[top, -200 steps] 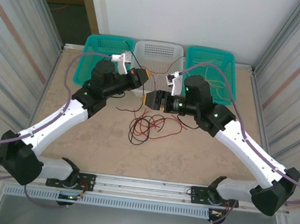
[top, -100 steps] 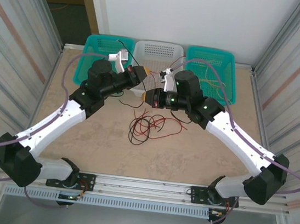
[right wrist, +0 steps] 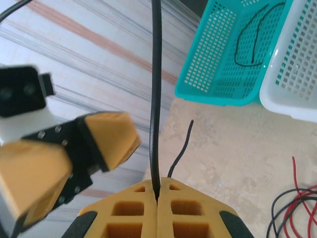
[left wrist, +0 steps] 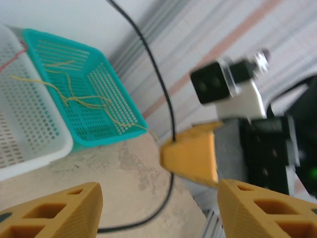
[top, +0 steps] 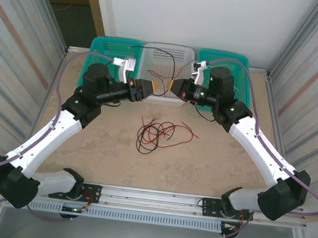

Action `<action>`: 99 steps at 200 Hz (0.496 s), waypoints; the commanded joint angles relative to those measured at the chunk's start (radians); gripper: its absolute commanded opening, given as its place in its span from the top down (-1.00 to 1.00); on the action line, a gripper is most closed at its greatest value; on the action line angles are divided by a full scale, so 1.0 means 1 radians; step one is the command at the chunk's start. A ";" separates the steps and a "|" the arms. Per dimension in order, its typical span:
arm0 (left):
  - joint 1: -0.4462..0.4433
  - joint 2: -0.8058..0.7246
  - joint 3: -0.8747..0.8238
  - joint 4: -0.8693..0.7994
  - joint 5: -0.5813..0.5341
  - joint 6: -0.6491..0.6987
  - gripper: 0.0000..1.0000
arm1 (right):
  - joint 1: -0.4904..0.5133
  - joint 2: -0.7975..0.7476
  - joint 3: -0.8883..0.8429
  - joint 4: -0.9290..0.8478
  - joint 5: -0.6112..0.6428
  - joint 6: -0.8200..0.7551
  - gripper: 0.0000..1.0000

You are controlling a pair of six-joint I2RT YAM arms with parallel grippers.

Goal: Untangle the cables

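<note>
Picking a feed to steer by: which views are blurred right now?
Left wrist view: soft throughout, the right gripper smeared. Right wrist view: the black cable and teal basket crisp, the left gripper blurred at close range. Top view: sharp, evenly lit.

Black cable [right wrist: 155,74]; yellow fingers [right wrist: 124,210]; teal basket [right wrist: 218,95].

A row of three plastic mesh baskets [top: 182,50] is blocking the beige table's [top: 199,171] far edge, with a thin black cable [right wrist: 155,74] stretching above it. A red-and-black cable tangle [top: 152,134] is cluttering the centre.
</note>
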 commanded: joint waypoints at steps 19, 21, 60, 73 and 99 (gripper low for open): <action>-0.140 0.087 0.171 -0.317 -0.088 0.465 -0.24 | -0.022 -0.029 -0.005 0.063 -0.076 0.057 1.00; -0.147 0.094 0.178 -0.328 -0.098 0.476 -0.23 | -0.023 -0.029 -0.005 0.063 -0.077 0.058 1.00; -0.196 0.156 0.230 -0.367 -0.145 0.553 0.23 | -0.025 -0.033 -0.010 0.051 -0.077 0.055 1.00; -0.201 0.162 0.223 -0.357 -0.148 0.539 0.43 | -0.025 -0.038 -0.013 0.051 -0.070 0.055 1.00; -0.203 0.160 0.190 -0.339 -0.150 0.495 0.48 | -0.031 -0.040 -0.014 0.062 -0.072 0.063 1.00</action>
